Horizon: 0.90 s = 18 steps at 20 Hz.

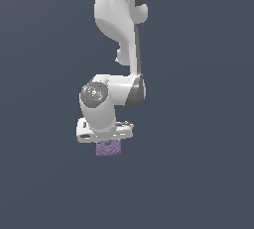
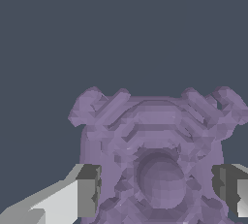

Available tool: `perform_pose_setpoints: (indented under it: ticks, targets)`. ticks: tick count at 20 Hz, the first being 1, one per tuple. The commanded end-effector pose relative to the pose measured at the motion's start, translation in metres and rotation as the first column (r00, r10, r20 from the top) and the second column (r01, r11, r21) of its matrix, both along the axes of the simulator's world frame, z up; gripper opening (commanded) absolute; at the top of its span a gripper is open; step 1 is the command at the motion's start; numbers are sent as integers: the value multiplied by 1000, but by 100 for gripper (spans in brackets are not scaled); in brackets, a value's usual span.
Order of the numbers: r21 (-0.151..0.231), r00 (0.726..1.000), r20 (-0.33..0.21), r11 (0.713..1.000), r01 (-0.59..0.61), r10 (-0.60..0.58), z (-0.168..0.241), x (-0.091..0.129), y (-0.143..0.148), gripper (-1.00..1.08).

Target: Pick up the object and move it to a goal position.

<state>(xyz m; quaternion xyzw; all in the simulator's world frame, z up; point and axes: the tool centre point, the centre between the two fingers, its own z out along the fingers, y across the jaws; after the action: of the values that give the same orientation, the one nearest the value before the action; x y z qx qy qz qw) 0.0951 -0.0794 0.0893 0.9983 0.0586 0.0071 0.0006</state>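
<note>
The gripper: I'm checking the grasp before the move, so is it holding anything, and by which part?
The gripper has a finger against each of two opposite sides of the purple block, so it looks gripped by its sides.

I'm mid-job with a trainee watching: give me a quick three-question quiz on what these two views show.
1. True or false: the purple block sits directly under the gripper.
2. In the wrist view, where are the fingers relative to the block? A) both on one side B) one on each side C) far above it
3. What color is the arm?

Key: 1 true; 2 B; 3 white.
</note>
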Motion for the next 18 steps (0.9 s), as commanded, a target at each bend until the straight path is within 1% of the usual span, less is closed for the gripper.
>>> perform_pose_setpoints:
  ticks: [1,12,18]
  targets:
    - [0,1000,0,1000,1,-1,20,-4,-14,-100]
    - [1,1000,-9,1000,1,-1,122,-26,-85,-100]
    - [1,1000,-13,1000,1,-1,161,-32,-113,-100]
